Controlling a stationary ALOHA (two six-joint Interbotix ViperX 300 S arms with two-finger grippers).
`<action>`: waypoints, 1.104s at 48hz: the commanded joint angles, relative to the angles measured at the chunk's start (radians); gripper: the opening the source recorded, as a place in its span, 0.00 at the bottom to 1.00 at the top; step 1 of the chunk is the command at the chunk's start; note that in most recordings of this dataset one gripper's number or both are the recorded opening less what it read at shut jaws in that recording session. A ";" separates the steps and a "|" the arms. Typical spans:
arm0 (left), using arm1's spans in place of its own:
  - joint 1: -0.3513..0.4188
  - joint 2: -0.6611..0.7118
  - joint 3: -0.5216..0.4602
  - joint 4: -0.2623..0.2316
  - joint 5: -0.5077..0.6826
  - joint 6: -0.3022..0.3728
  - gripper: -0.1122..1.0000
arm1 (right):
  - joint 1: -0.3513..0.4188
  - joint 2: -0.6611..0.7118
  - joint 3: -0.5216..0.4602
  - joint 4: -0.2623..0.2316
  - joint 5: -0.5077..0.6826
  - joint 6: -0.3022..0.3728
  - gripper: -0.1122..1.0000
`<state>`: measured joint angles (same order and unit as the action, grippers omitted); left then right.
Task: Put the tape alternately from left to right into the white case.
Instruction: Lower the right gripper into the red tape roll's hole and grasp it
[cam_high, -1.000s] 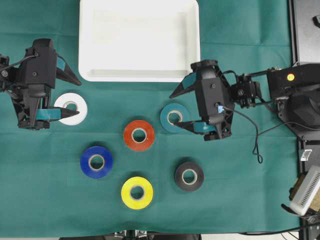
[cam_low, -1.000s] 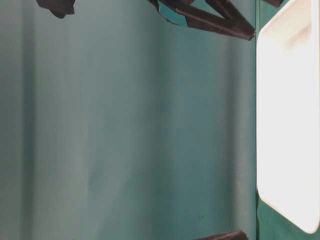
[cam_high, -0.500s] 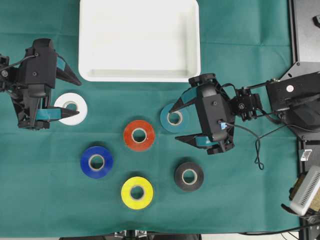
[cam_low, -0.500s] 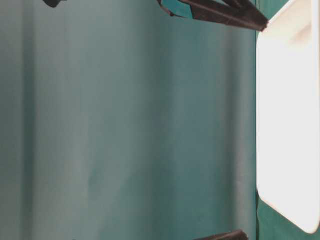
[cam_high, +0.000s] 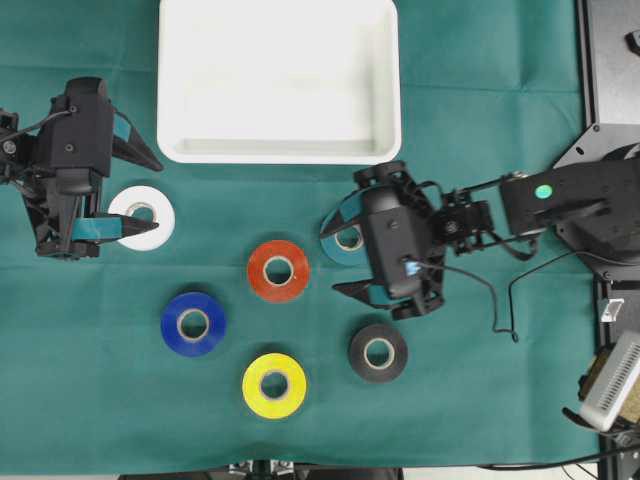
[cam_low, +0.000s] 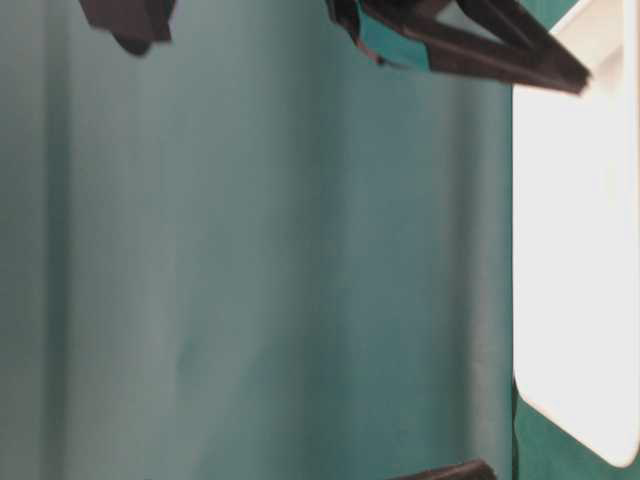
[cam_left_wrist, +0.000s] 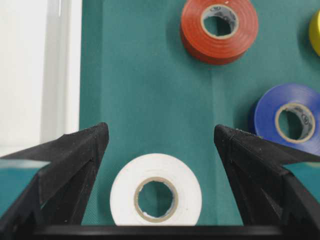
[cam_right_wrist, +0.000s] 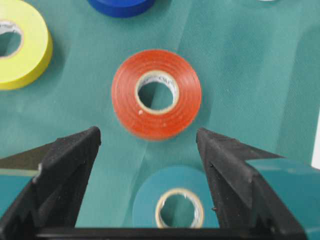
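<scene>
Six rolls of tape lie flat on the green-covered desk (cam_high: 480, 420), none of them in the white case (cam_high: 278, 80), which sits at the top centre of my overhead view with nothing in it. The white roll (cam_high: 141, 217) is at the left, just below the case's lower left corner; the teal roll (cam_high: 343, 237) lies below the case's lower right corner; the red roll (cam_high: 278, 270) sits between and slightly below those two. The blue roll (cam_high: 193, 323), yellow roll (cam_high: 274, 385) and black roll (cam_high: 378, 351) form the lower row. My left hand (cam_high: 138, 192) is over the white roll with its jaws spread about as wide as the roll; the left wrist view shows the white roll between the two fingers (cam_left_wrist: 75, 165), clear of both, so nothing is gripped. My right hand (cam_high: 338, 253) is over the teal roll with its jaws fully apart; in the right wrist view the teal roll sits low between the fingers (cam_right_wrist: 70, 165), not touching either, with the red roll beyond it. Neither hand has hold of anything. The table-level view gives me only green cloth, one edge of the case and dark finger parts along the top, too blurred to judge further.
</scene>
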<state>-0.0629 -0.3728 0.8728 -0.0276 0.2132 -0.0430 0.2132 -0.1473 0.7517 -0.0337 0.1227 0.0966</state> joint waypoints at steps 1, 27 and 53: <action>-0.003 -0.008 -0.012 -0.002 -0.003 -0.002 0.68 | 0.008 0.018 -0.048 -0.003 -0.002 -0.002 0.84; -0.002 -0.008 -0.006 -0.002 -0.003 -0.002 0.68 | 0.017 0.178 -0.172 -0.003 0.089 -0.002 0.84; -0.002 -0.009 -0.002 -0.002 -0.003 -0.002 0.68 | 0.032 0.273 -0.239 -0.003 0.089 0.002 0.84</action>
<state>-0.0629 -0.3728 0.8820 -0.0276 0.2148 -0.0430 0.2332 0.1350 0.5338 -0.0353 0.2163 0.0951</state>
